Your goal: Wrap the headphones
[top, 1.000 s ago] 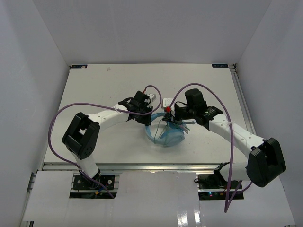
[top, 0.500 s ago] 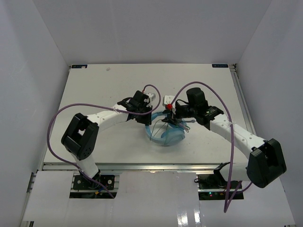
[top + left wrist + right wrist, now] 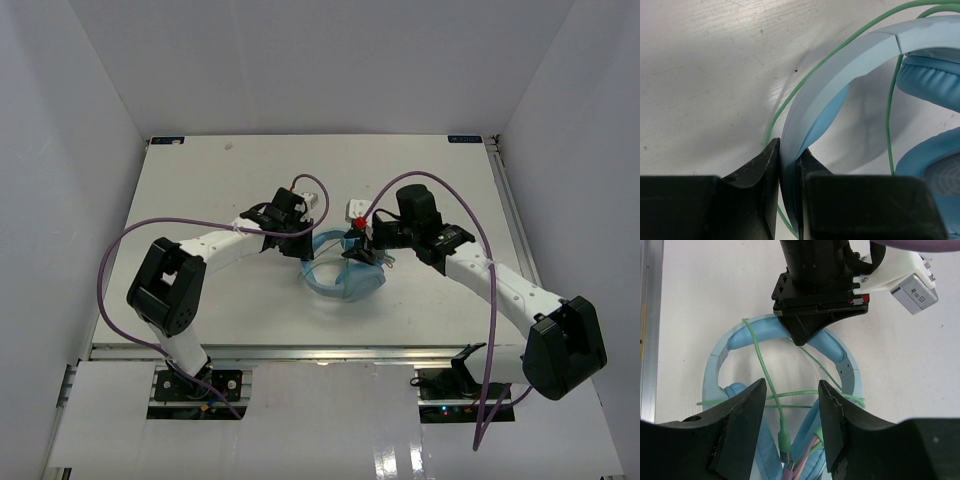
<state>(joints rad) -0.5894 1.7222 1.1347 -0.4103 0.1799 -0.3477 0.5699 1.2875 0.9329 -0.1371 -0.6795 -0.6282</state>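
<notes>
While the left tool (image 3: pixel 787 152) clamps the band of the light blue padded over-ear headphones (image 3: pixel 340 283), the right tool (image 3: pixel 790 400) stands parted above the thin pale-green cable (image 3: pixel 761 362).

Headphones lie on the white tabletop (image 3: pixel 200 190) between the two arms. Left tool is closed tight on the arch of the band, pinning it. Right tool's jaws stand moderately apart and grip nothing; cable strands cross the gap beneath them, and one strand lies over the band. Judgement: wrapping is part done, and the step in hand is a fresh grasp between turns. The next move calls for closing on a free strand near the plug end, then carrying it round the band without pulling the headset from the left grip.
</notes>
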